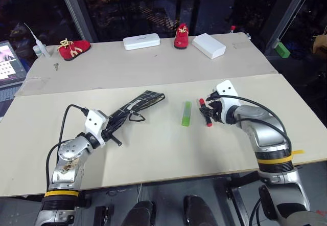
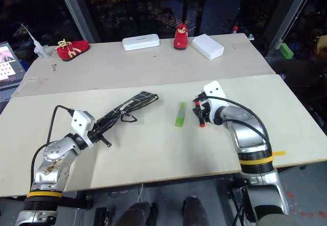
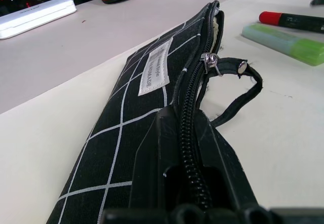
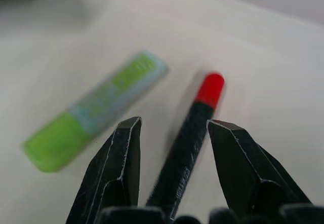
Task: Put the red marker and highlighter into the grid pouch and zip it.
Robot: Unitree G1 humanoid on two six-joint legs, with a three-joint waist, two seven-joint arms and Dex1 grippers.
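Left gripper (image 1: 113, 132) pinched shut on the near end of the pouch (image 1: 137, 107), fingers clamped on both sides of the zipper edge. Pouch runs from the gripper toward 1 o'clock across the near table (image 1: 153, 154); it stands on edge with the zipper side up, white label (image 3: 155, 72) on its side, zip partly open at the far end, black loop pull (image 3: 238, 89) hanging off the slider onto the table. Highlighter (image 1: 186, 113) lies flat near table centre, at 3 o'clock of the pouch's far tip, apart from it, long axis roughly 12 to 6. Marker (image 1: 205, 111) lies just at 3 o'clock of the highlighter, close to parallel, not touching it, red cap at the far end. Right gripper (image 4: 174, 133) fingers spread, one on each side of the marker's black body; in the wrist view there's a gap on both sides, can't tell if they touch it. Marker looks to be on the table. Back table at 12 o'clock: white case (image 1: 141, 42), red shoe (image 1: 181, 36) beside it, white box (image 1: 208, 45), second red shoe (image 1: 73, 48) at 10 o'clock, laptop (image 1: 9, 61) at the far left edge.
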